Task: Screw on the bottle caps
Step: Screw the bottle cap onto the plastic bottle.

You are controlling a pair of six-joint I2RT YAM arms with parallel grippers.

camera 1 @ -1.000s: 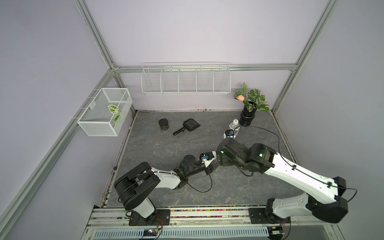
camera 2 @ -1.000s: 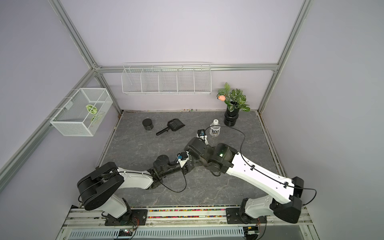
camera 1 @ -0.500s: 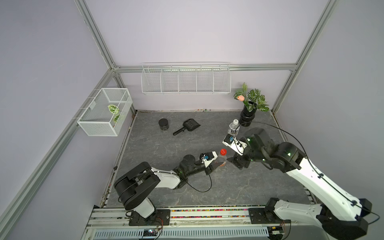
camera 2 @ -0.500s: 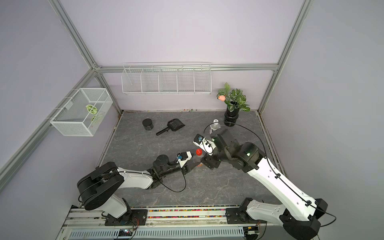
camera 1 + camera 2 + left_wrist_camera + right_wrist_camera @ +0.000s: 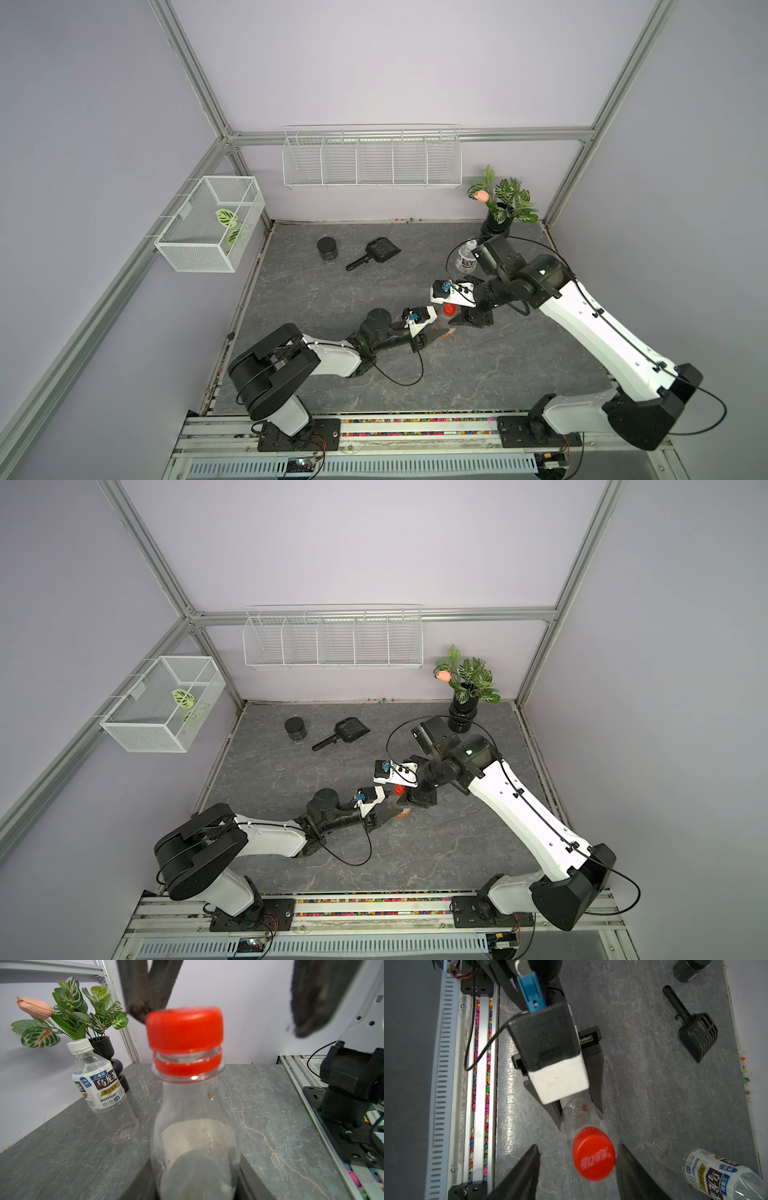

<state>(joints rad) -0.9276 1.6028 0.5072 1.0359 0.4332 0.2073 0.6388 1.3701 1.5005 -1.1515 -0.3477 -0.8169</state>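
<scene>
Right gripper [image 5: 578, 1147] spread over the red cap [image 5: 593, 1153], left gripper [image 5: 579, 1113] pinching the bottle [image 5: 195, 1126] (cap sits off-centre): a lopsided squeeze could knock it askew

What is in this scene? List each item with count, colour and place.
clear bottle: one, see-through, centre.
red cap: one, red, on the clear bottle's neck.
labelled bottle: one, clear, beside the vase.
white cap: one, white, on the labelled bottle.
vase: one, black, holding green plants, back right corner.
jar: one, black, rear left.
scoop: one, black, beside the jar.
wire shelf: one, white, back wall.
wire basket: one, white, side wall, leaves inside.
table: one, grey.
left gripper: one, black, shut on the clear bottle.
right gripper: one, black, open astride the red cap.
</scene>
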